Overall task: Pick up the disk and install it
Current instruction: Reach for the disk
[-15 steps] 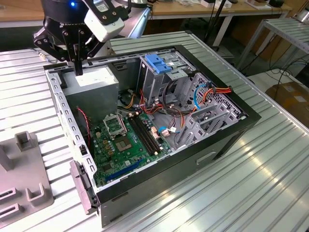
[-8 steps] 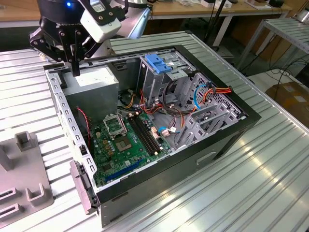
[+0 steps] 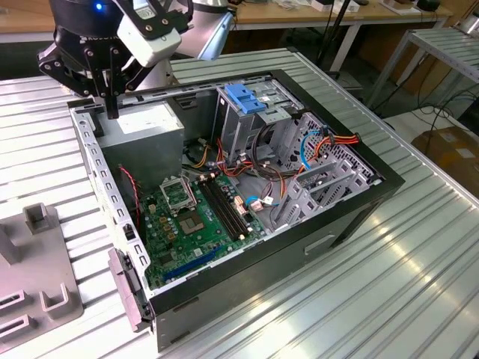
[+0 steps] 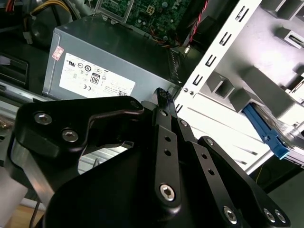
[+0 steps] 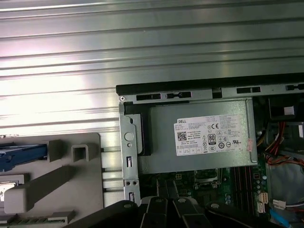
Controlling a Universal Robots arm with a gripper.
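Holds the gripper (image 3: pixel 112 111) closed, empty, over the power supply (image 3: pixel 146 131) at the exterior view's ten o'clock — leaves the disk (image 5: pixel 20 158) in its grey holder (image 5: pixel 80 190), unpicked, uninstalled.

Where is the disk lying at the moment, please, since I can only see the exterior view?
Observer: In the first wrist view the disk lies on the grey fixture beside the computer case, outside it.
Operator: Thank you. Is it being touched yet?
Observer: No. In the second wrist view the gripper hangs by the case's side wall, near the power supply, and the disk lies apart from it, beyond that wall.
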